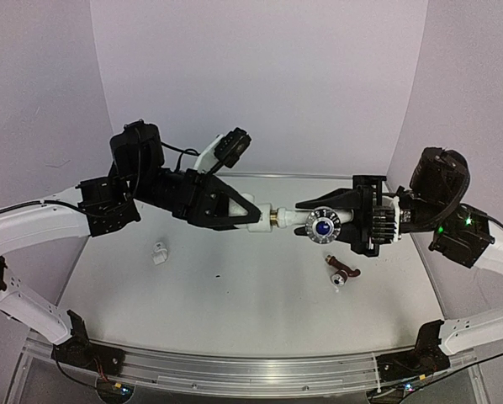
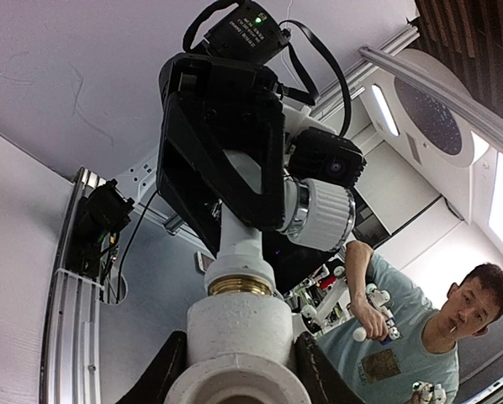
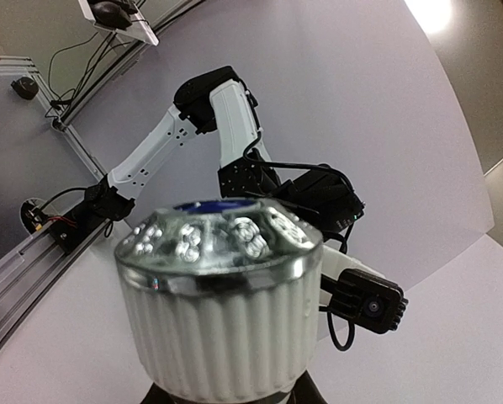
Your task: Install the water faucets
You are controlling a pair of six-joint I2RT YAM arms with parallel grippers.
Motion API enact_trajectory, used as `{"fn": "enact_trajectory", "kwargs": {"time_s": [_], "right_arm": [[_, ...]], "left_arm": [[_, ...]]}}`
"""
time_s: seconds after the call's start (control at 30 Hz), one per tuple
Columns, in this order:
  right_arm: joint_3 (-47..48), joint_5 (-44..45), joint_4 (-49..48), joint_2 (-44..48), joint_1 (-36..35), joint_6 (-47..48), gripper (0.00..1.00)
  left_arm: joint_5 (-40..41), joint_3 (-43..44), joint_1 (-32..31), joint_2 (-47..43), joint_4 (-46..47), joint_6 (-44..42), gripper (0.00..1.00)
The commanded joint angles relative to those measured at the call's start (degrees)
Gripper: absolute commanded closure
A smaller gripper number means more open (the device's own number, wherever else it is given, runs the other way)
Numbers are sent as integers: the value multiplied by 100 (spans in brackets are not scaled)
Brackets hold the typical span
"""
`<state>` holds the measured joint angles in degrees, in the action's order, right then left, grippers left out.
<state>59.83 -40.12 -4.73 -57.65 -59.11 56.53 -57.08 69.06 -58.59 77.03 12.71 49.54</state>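
One of the water faucets [image 1: 312, 224] hangs in mid-air over the table. Its silvery knob with a blue centre [image 1: 323, 225] faces up at the top camera. My right gripper [image 1: 340, 220] is shut on it. In the right wrist view the ribbed knob [image 3: 218, 311] fills the lower middle of the frame and only the fingertips [image 3: 169, 396] peek out beneath it. The faucet's brass threaded end [image 1: 278, 219] meets a white elbow fitting [image 1: 260, 221], and my left gripper [image 1: 251, 216] is shut on that fitting. In the left wrist view both fingers [image 2: 163, 374] press the fitting [image 2: 239, 332] below the brass ring [image 2: 239, 284].
A second white elbow fitting [image 1: 160, 252] lies on the table [image 1: 235, 295] at the left. A small brown and white part [image 1: 342, 273] lies right of centre. An aluminium rail [image 1: 235, 370] runs along the near edge. White walls close in the back and sides.
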Motion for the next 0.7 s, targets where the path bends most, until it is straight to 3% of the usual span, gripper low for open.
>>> {"fn": "enact_trajectory", "kwargs": {"time_s": [0.0,0.27,0.67], "right_arm": [[126,52,-222,17,12,370,100],[125,-50,6,29,10,1314,100],[93,-136,1140,192,5,3540,100]], "left_arm": [[-155,68,-21,54,267,31,71],[-277,-40,-21,101,614,320,100],[-330,-61,17,163,500,663,100]]}}
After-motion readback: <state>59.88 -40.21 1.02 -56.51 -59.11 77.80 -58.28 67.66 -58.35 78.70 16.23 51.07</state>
